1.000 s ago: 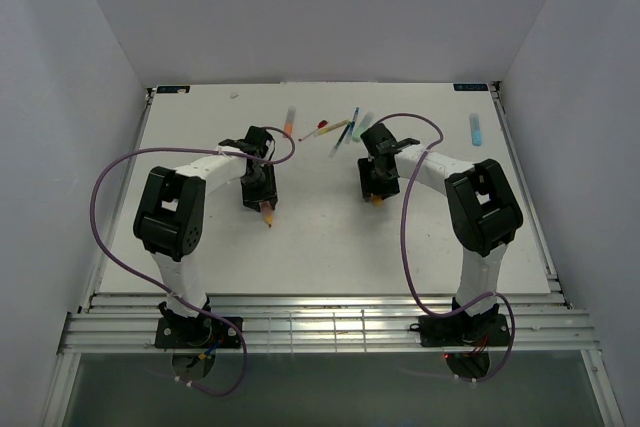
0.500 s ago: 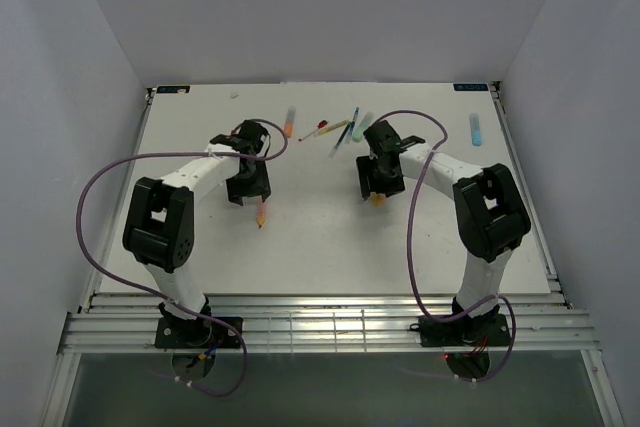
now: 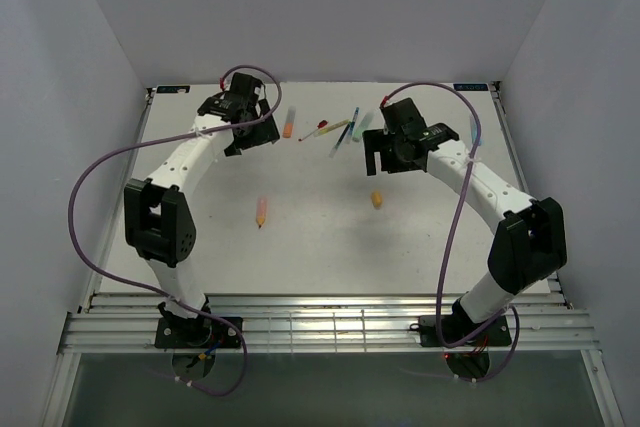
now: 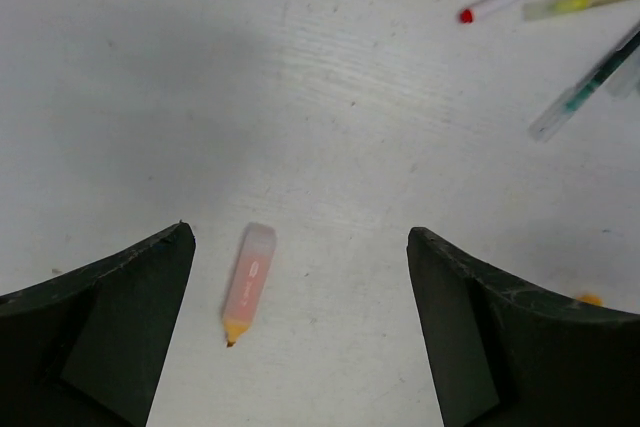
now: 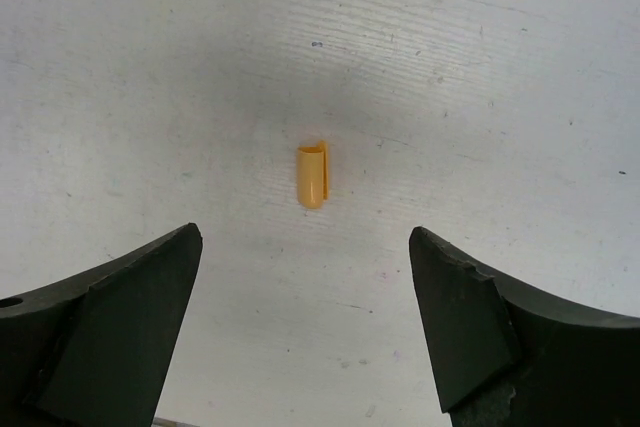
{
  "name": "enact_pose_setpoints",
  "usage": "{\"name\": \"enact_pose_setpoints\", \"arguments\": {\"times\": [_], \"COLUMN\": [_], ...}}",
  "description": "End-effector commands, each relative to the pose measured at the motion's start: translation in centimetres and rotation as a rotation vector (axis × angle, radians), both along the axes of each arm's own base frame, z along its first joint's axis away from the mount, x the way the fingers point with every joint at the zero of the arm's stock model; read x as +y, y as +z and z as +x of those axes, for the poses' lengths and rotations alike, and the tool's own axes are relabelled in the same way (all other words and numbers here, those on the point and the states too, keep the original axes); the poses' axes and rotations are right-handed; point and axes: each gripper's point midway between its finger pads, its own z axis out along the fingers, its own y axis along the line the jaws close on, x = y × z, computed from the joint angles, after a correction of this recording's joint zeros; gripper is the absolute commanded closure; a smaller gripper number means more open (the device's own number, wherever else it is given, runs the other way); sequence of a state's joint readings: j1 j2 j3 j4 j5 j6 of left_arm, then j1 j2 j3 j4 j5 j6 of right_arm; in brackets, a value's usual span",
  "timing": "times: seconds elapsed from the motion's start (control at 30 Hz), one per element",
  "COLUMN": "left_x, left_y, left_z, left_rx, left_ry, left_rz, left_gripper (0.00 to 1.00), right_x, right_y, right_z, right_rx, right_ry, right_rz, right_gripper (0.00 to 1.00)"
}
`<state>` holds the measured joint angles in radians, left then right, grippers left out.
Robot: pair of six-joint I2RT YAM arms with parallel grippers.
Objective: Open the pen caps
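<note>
An orange pen cap [image 5: 312, 175] lies loose on the white table [image 3: 320, 247], seen also in the top view as the cap [image 3: 377, 199]. Its uncapped orange pen barrel [image 4: 248, 282] lies apart to the left, tip toward the near edge, the same barrel [image 3: 261, 212] from above. My left gripper [image 4: 298, 232] hangs open above the table, beyond the barrel, with nothing between its fingers. My right gripper [image 5: 305, 232] is open too, raised above the cap. From above, the left gripper [image 3: 250, 137] and right gripper [image 3: 385, 162] stand toward the far side.
Further pens lie at the table's back: an orange highlighter [image 3: 289, 124], a red-capped thin pen [image 3: 318, 129], a crossed cluster of thin pens [image 3: 348, 130] and a blue highlighter [image 3: 475, 127] at the right. Purple cables loop off both arms.
Both grippers opened and let go, the left of the orange barrel, the right of the orange cap. Both arms then lifted and drew back toward the far side.
</note>
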<state>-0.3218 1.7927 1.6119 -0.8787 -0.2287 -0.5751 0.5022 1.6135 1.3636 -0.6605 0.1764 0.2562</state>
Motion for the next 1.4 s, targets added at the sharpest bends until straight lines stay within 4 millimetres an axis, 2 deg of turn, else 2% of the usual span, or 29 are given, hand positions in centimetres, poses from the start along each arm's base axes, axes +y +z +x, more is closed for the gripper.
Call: {"name": "enact_pose_setpoints", "arguments": {"times": [0.0, 0.03, 0.1, 0.13, 0.2, 0.23, 0.27, 0.33, 0.47, 0.53, 0.57, 0.6, 0.63, 0.67, 0.7, 0.73, 0.77, 0.8, 0.83, 0.9, 0.93, 1.1, 1.13, 1.37], "left_x": [-1.7, -2.0, -3.2, -3.6, -4.3, -4.5, -4.8, -5.2, -6.3, -6.5, -6.7, -6.7, -6.8, -7.1, -7.1, -7.2, -7.2, -7.1, -7.1, -7.1, -7.1, -7.5, -7.4, -7.8], "left_y": [1.8, 1.2, 1.9, 1.2, 1.9, 2.0, 1.3, 1.6, 0.9, -0.1, 0.5, -0.9, -1.1, -0.1, -1.9, -2.1, -2.2, -1.4, -2.6, -2.4, -3.7, -4.7, -5.4, -5.9], "left_z": [2.8, 3.4, 5.1, 5.9, 7.5, 8.1, 8.9, 10.1, 12.6, 13.7, 14.8, 15.4, 16.1, 17.2, 18.0, 18.5, 19.2, 20.1, 20.6, 21.7, 21.9, 23.3, 23.3, 24.9], "left_rx": [-0.065, -0.06, -0.104, -0.101, -0.151, -0.17, -0.173, -0.204, -0.274, -0.284, -0.323, -0.309, -0.318, -0.353, -0.334, -0.338, -0.348, -0.378, -0.37, -0.4, -0.385, -0.446, -0.442, -0.503], "left_ry": [-0.069, -0.084, -0.167, -0.196, -0.239, -0.27, -0.284, -0.33, -0.396, -0.406, -0.417, -0.42, -0.421, -0.428, -0.428, -0.426, -0.421, -0.409, -0.408, -0.413, -0.414, -0.43, -0.43, -0.453], "left_rz": [-0.043, -0.044, -0.059, -0.054, -0.054, -0.042, -0.033, -0.024, -0.02, -0.018, -0.013, -0.006, -0.003, 0.001, 0.005, 0.005, 0.003, -0.003, -0.002, 0.006, 0.012, 0.023, 0.032, 0.049], "left_gripper": [0.02, 0.02, 0.02, 0.02, 0.03, 0.05, 0.07, 0.12, 0.17, 0.18, 0.19, 0.19, 0.19, 0.19, 0.2, 0.19, 0.2, 0.19, 0.19, 0.19, 0.19, 0.19, 0.19, 0.19], "right_x": [-0.3, -0.4, 0.1, 0.2, 0.8, 0.9, 1.1, 1.2, 1.1, 1.1, 1.0, 0.9, 0.8, 0.7, 0.6, 0.4, 0.4, 0.1, 0.0, -0.2, -0.3, -0.5, -0.7, -1.2], "right_y": [2.1, 1.7, 1.5, 1.4, 1.4, 1.6, 1.6, 2.0, 2.0, 2.1, 1.9, 1.4, 1.5, 1.3, 1.2, 1.2, 1.2, 1.2, 1.3, 1.5, 1.5, 1.6, 1.4, 1.1], "right_z": [0.1, 0.1, -0.3, -0.7, -1.1, -1.3, -1.4, -1.7, -2.3, -2.8, -3.0, -3.4, -3.7, -3.9, -4.3, -4.5, -4.6, -4.8, -4.9, -5.2, -5.3, -6.0, -6.2, -7.0], "right_rx": [-0.015, 0.009, 0.034, 0.041, 0.058, 0.059, 0.063, 0.065, 0.066, 0.07, 0.076, 0.089, 0.089, 0.096, 0.099, 0.103, 0.101, 0.098, 0.095, 0.091, 0.092, 0.088, 0.091, 0.084], "right_ry": [-0.018, -0.015, 0.007, 0.016, 0.043, 0.051, 0.065, 0.083, 0.106, 0.115, 0.114, 0.117, 0.117, 0.118, 0.119, 0.117, 0.12, 0.114, 0.117, 0.113, 0.111, 0.116, 0.112, 0.108], "right_rz": [0.075, 0.093, 0.13, 0.142, 0.17, 0.179, 0.186, 0.193, 0.193, 0.198, 0.196, 0.195, 0.198, 0.195, 0.195, 0.194, 0.191, 0.186, 0.183, 0.18, 0.181, 0.186, 0.182, 0.175], "right_gripper": [0.1, 0.1, 0.1, 0.1, 0.1, 0.1, 0.1, 0.1, 0.1, 0.1, 0.1, 0.1, 0.1, 0.1, 0.1, 0.1, 0.1, 0.1, 0.1, 0.1, 0.1, 0.1, 0.1, 0.1]}}
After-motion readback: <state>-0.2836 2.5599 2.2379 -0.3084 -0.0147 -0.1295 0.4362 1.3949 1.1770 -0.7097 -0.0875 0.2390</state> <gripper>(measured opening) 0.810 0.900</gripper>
